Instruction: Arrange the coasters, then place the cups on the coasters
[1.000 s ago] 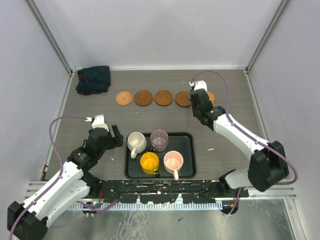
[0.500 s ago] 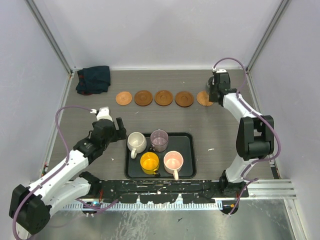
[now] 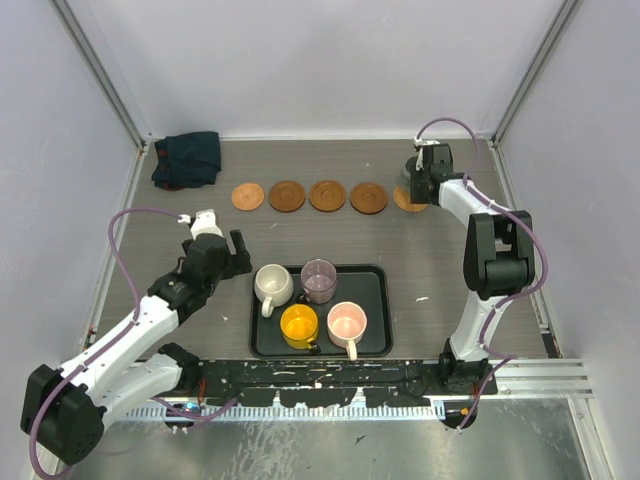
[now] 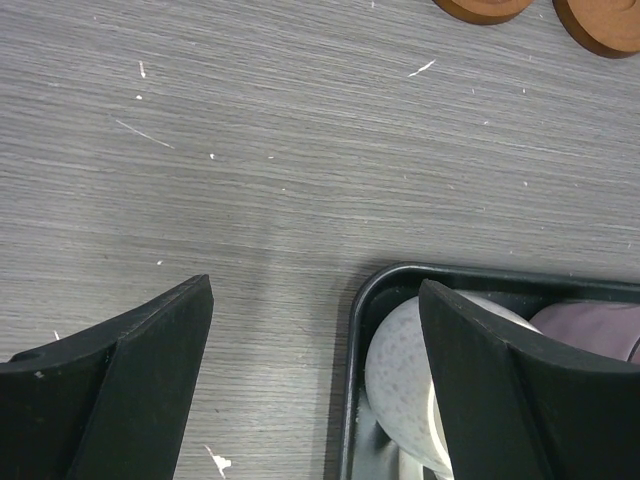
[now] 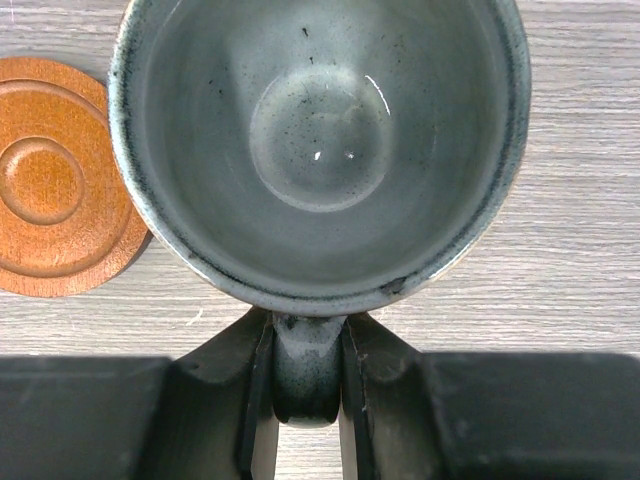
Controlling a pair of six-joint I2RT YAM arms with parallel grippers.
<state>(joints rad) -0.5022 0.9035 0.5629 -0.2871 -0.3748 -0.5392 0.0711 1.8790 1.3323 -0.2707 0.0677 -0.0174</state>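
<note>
Now the left hand (image 4: 315,300) is wide open by the left edge of the tray (image 4: 352,330), with the cream cup (image 4: 400,380) just to its right. Far right, the right hand (image 5: 305,390) pinches the handle of the grey-green cup (image 5: 320,130), and one coaster (image 5: 50,180) peeks out beside it.

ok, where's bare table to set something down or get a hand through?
Free: the strip between the coasters and the tray; the patch right of the tray. Crowded: the tray, with four cups and the left gripper at its corner; the coasters' right end, where the right gripper holds the grey-green cup.
</note>
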